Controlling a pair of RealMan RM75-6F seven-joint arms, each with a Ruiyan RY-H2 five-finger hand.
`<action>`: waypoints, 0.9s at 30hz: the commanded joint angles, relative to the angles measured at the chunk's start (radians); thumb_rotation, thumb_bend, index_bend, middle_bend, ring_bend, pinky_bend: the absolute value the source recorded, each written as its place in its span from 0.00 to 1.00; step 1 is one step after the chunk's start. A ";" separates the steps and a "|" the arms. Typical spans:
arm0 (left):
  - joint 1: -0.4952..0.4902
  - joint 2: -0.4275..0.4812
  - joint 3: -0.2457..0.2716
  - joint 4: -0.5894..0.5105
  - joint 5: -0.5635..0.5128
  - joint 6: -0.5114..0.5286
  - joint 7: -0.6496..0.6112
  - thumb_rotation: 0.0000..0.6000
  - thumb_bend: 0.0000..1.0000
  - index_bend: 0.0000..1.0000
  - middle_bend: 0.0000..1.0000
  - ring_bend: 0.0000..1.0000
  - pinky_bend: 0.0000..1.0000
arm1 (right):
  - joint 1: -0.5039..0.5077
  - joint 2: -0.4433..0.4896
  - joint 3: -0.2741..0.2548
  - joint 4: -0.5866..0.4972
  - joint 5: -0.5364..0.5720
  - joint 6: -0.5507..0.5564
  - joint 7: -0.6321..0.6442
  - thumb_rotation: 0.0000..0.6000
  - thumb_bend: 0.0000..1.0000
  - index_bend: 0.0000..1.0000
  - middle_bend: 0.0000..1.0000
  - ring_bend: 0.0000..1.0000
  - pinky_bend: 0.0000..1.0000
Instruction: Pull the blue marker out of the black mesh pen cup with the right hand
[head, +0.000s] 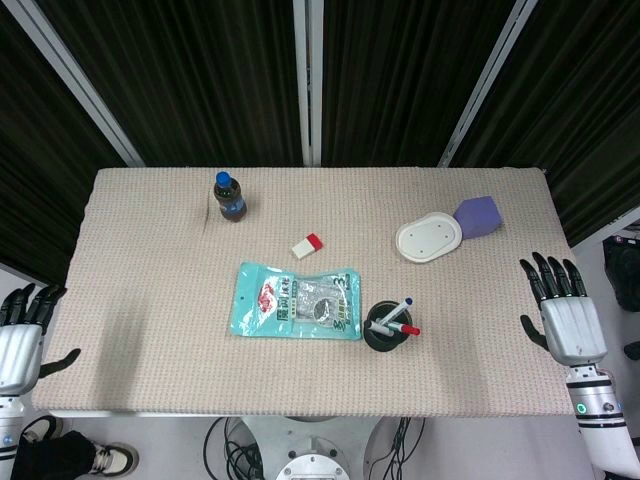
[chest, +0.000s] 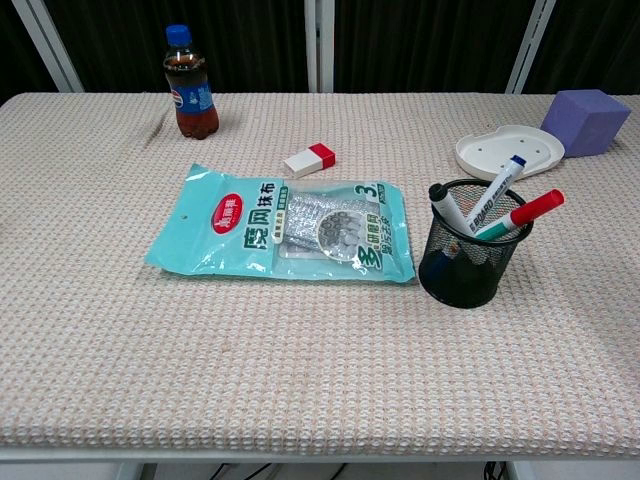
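While both hands sit at the table edges, holdings run as follows. Beige woven-cloth table (head: 150, 300): carries all items. Right hand (head: 566, 315): over the right edge, fingers apart, holding nothing; by my reading the nearer hand to the cup, which lies to its left, toward table centre. Left hand (head: 20, 340): off the left edge, well apart from the cup; fingers seem apart, empty. Black mesh pen cup (chest: 470, 270): upright, near the front edge, just right of the teal packet, holding 3 markers. Blue marker (chest: 495, 192): white barrel, blue cap uppermost; long axis leaning up, away and rightward, toward the right hand's side.
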 joint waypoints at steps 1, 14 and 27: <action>-0.002 0.001 0.000 -0.004 -0.001 -0.005 0.008 1.00 0.13 0.14 0.11 0.00 0.08 | 0.004 -0.004 0.003 0.012 0.003 -0.015 0.011 1.00 0.24 0.00 0.00 0.00 0.00; 0.002 0.006 0.006 -0.015 -0.008 -0.015 0.019 1.00 0.13 0.14 0.11 0.00 0.08 | 0.128 0.036 0.030 -0.076 -0.070 -0.178 0.064 1.00 0.24 0.00 0.00 0.00 0.00; -0.010 -0.016 0.008 0.023 -0.019 -0.050 0.001 1.00 0.13 0.14 0.11 0.00 0.07 | 0.274 -0.078 0.054 -0.070 -0.036 -0.375 0.042 1.00 0.22 0.13 0.00 0.00 0.00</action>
